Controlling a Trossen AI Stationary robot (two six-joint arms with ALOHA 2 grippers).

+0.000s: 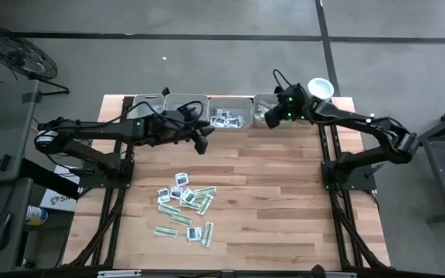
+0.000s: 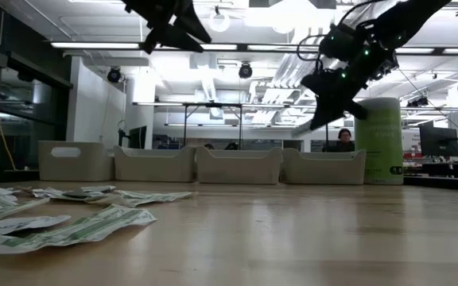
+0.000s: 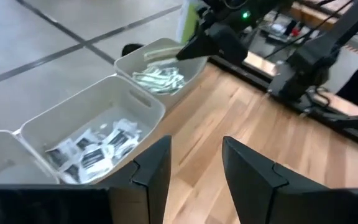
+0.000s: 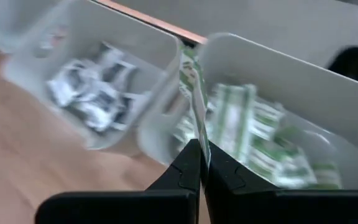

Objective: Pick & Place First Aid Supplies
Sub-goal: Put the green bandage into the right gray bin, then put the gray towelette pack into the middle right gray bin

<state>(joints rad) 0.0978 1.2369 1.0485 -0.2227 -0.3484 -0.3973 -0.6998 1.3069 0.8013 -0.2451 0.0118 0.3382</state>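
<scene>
— Currently logged, largest first?
— Surface (image 1: pixel 284 201): wood, bearing a row of four grey trays (image 2: pixel 240 167) along its far edge and a loose heap of first aid supplies (image 1: pixel 185 207) near the front left. Tub (image 2: pixel 382 141), pale green, stands at the row's right end.

— Step in hand?
— Placement, by my reading. Right pincer (image 4: pixel 201 163) hangs above the green-strip tray (image 4: pixel 328 106), rightmost of the row, closed on one green-white strip (image 4: pixel 194 99) that stands up from its tips.

— Next move?
— Likely a release over that tray; the strip sits near the wall shared with the neighbouring tray of white sachets (image 4: pixel 92 93), so the drop wants to fall well inside.

— Left arm?
— Stretched across the surface toward the middle trays, raised clear of it. Left pincer (image 3: pixel 194 168) gapes narrowly, empty, looking toward the white-sachet tray.
</scene>
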